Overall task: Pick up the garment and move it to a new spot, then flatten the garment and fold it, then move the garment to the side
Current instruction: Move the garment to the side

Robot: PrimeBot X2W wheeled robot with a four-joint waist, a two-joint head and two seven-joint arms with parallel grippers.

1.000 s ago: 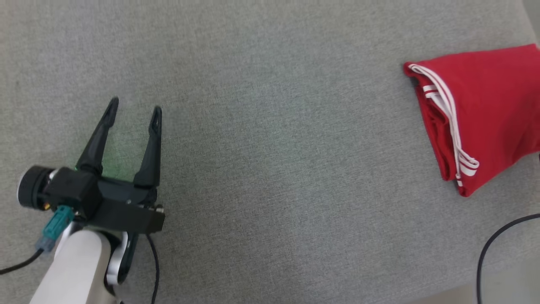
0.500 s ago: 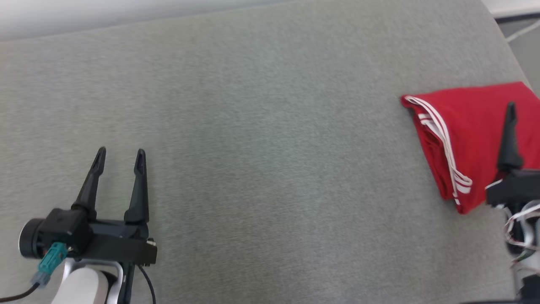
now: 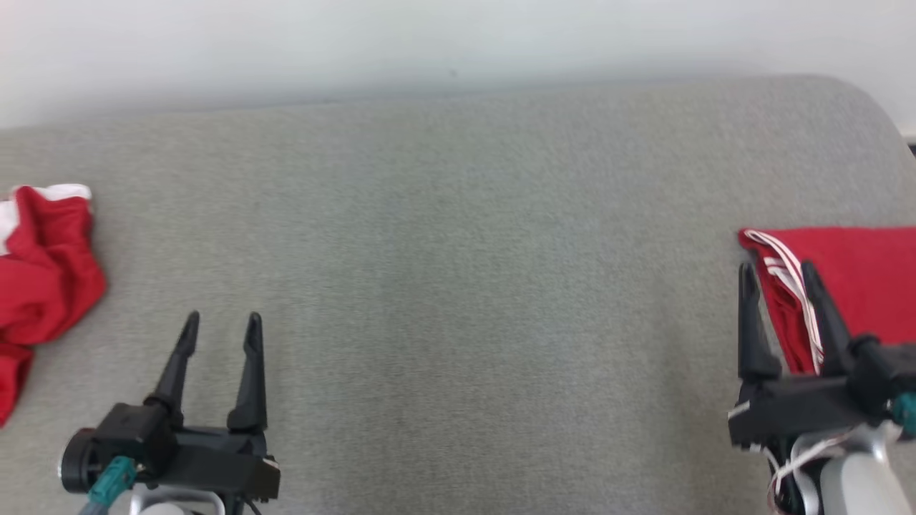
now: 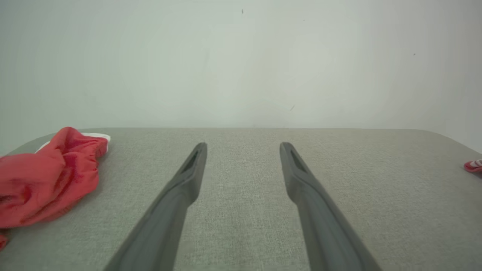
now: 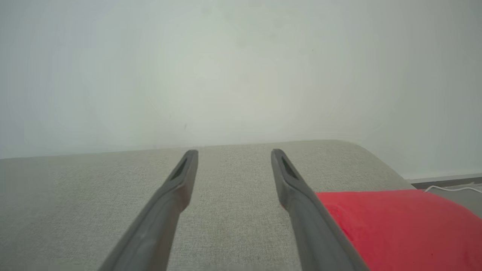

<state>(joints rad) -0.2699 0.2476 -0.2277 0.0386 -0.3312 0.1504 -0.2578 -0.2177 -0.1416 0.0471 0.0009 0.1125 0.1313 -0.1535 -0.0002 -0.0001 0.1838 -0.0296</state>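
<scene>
A wide grey cushion [image 3: 458, 286] fills the head view, with a pale wall [image 3: 429, 43] running along its far edge. The cushion's far right corner is rounded.

The left gripper [image 3: 222, 320] sits at the lower left, its two dark fingers pointing away from the robot. Its jaws are released, spread apart with bare grey fabric showing between them, and they grasp nothing. A teal plug [image 3: 111, 481] sticks out of the gripper's base at the bottom edge.

The right gripper [image 3: 778, 268] sits at the lower right, also pointing away from the robot. Its jaws are likewise released and empty. From the head camera its fingers overlap the near left corner of the folded garment [image 3: 866, 279], but whether they touch the cloth cannot be told.

That folded garment is red with thin white stripes [image 3: 794, 286] along its left edge. It lies flat on the cushion at the far right and is cut off by the picture's edge. In the right wrist view it shows as a smooth red slab [image 5: 399, 222] just beside and beyond the right-hand finger, with bare cushion between the two fingers. A white cable [image 5: 452, 188] lies on the floor past the cushion's corner.

A crumpled garment [image 3: 46, 279], red with a white band at its top, lies bunched at the cushion's far left edge, ahead and to the left of the left gripper and well apart from the folded one. The left wrist view shows the heap [image 4: 45, 184] left of the fingers, not touching them.
</scene>
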